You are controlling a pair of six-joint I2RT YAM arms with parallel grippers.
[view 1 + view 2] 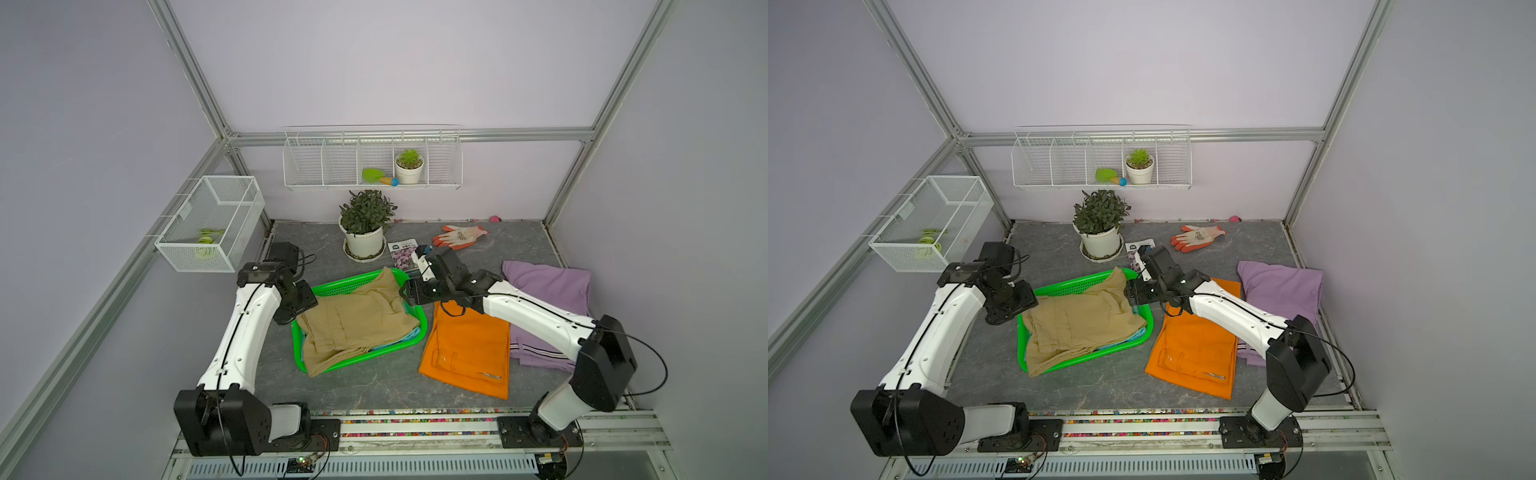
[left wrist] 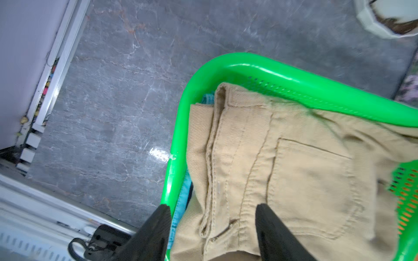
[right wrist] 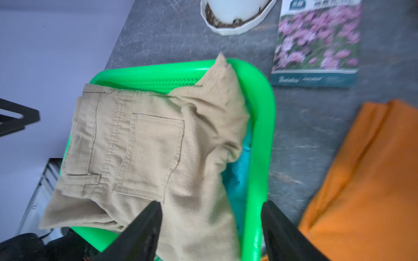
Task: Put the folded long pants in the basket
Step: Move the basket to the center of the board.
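- Lower right in both top views, orange pants [image 1: 465,353] lie flat, long axis up-frame, just right of the basket [image 1: 336,286].
- Mid-frame, khaki pants [image 1: 357,320] fill it, over what is probably a teal pair [image 3: 237,180].
- At its ends, left gripper [image 2: 212,205] and right gripper [image 3: 210,203] hang spread, empty; the right is nearer the orange.
- Right of the orange pants, lilac pants [image 1: 552,291] lie.

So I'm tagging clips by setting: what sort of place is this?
Likely a lab robot cell staged as a gardening corner: an aluminium frame around plain lilac walls, a potted plant and a seed packet on the tabletop, plus wire-mesh baskets.
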